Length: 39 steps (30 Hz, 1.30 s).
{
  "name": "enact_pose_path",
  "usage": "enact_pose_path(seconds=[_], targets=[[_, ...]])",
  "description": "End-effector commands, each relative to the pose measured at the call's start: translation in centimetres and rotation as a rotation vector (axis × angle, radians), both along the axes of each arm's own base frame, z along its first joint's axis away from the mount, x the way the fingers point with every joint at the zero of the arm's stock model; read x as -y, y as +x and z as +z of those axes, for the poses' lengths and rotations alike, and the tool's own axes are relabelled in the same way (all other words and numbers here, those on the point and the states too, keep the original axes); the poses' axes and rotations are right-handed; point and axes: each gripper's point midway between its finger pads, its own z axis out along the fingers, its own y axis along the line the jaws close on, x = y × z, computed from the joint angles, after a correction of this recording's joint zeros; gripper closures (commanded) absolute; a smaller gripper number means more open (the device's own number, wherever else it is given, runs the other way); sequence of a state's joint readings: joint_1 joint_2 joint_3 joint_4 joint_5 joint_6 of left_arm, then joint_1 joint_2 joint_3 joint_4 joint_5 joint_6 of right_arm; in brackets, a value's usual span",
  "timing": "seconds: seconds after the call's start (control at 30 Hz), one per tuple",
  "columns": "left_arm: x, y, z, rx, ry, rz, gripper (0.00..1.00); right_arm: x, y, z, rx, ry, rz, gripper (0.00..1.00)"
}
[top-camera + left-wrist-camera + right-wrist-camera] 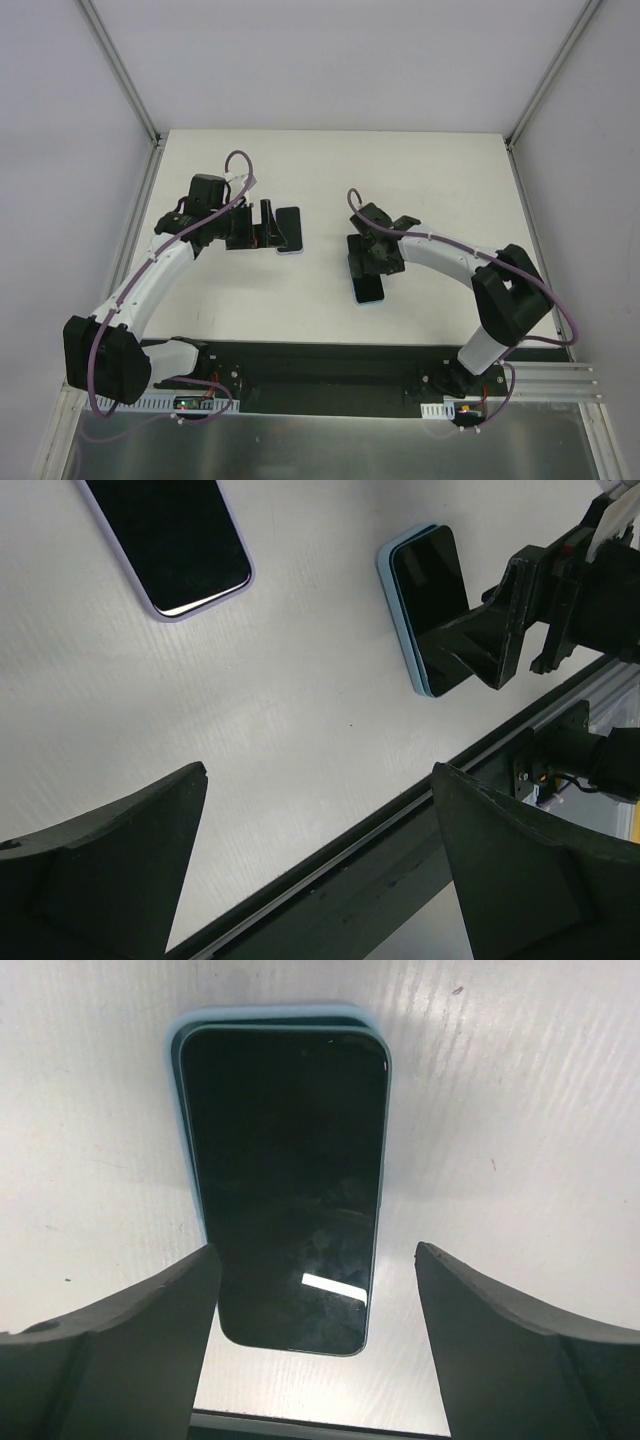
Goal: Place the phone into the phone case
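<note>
A phone (291,231) lies flat, black screen up with a thin lavender edge, left of the table's centre; it also shows in the left wrist view (170,540). My left gripper (262,228) is open and empty just left of it, and its fingertips (190,790) stand short of the phone. The phone case (368,291), light blue with another black-screened phone slightly askew on it, lies flat right of centre and fills the right wrist view (285,1180). My right gripper (363,262) is open above its near half, one finger on either side (315,1345), holding nothing.
The white table (430,180) is bounded by white walls with aluminium corner posts (120,70). A black mounting rail (320,365) runs along the near edge and shows in the left wrist view (400,830). My right gripper shows beside the case (540,610).
</note>
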<state>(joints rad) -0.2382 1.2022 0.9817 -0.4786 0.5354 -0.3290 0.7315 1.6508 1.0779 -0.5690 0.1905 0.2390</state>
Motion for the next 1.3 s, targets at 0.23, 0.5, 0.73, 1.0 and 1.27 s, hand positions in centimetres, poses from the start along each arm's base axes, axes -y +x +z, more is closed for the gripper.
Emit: enact_pose_path(seconds=[0.23, 0.5, 0.73, 1.0, 1.27], targets=[[3.4, -1.1, -0.2, -0.106, -0.109, 0.012, 0.13, -0.5, 0.9, -0.4, -0.076, 0.117, 0.056, 0.27], [4.1, -1.3, -2.4, -0.196, -0.141, 0.053, 0.19, -1.9, -0.2, -2.9, -0.132, 0.185, 0.11, 0.38], [4.0, -1.5, -4.8, -0.237, -0.125, 0.076, 0.25, -3.8, -2.4, -2.9, -0.131, 0.238, 0.183, 0.42], [4.4, -2.4, -5.3, -0.252, -0.127, 0.073, 0.34, -7.9, -5.3, -2.7, -0.136, 0.285, 0.221, 0.44], [4.4, -4.3, -6.0, -0.242, -0.123, 0.076, 0.38, -9.0, -7.0, -0.2, -0.065, 0.304, 0.12, 0.4]])
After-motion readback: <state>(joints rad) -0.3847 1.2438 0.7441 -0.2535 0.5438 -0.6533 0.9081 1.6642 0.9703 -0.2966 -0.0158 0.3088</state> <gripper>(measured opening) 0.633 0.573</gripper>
